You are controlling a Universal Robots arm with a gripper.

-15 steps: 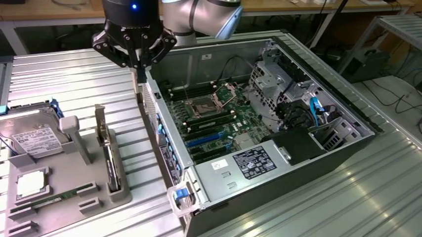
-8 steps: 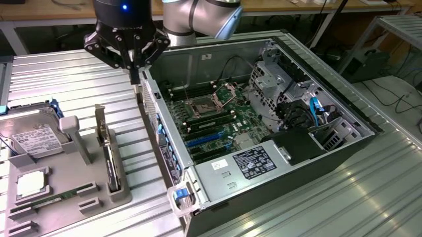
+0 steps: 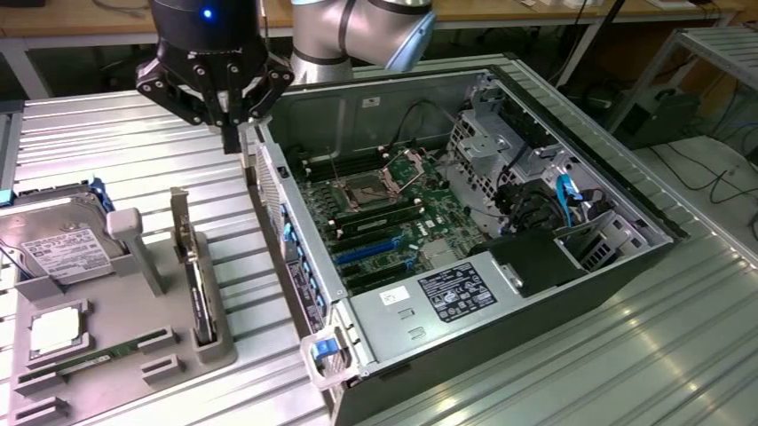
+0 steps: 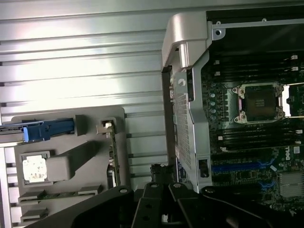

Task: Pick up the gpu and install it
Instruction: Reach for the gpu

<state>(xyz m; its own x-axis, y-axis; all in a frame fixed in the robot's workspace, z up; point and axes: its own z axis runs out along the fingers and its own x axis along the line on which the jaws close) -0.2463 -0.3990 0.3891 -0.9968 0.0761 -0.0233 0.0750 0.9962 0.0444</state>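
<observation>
The gpu [image 3: 193,282] stands on its edge in a slot of the grey holder [image 3: 219,351], its silver end bracket pointing up. In the wrist view the gpu [image 4: 112,159] shows as a thin edge in that same holder. My gripper [image 3: 231,140] hangs above the table, between the holder and the open computer case, higher than the gpu and further back. Its fingers are shut, with nothing between them. The black gripper body [image 4: 156,199] sits near the case's rear wall in the wrist view.
The open computer case [image 3: 592,293] lies on the exterior view's right, its motherboard [image 3: 391,213] and blue slots [image 3: 361,256] exposed. The holder also carries a hard drive [image 3: 59,248], a CPU [image 3: 53,330] and a RAM stick [image 3: 101,357]. A ribbed metal table [image 3: 106,151] surrounds everything.
</observation>
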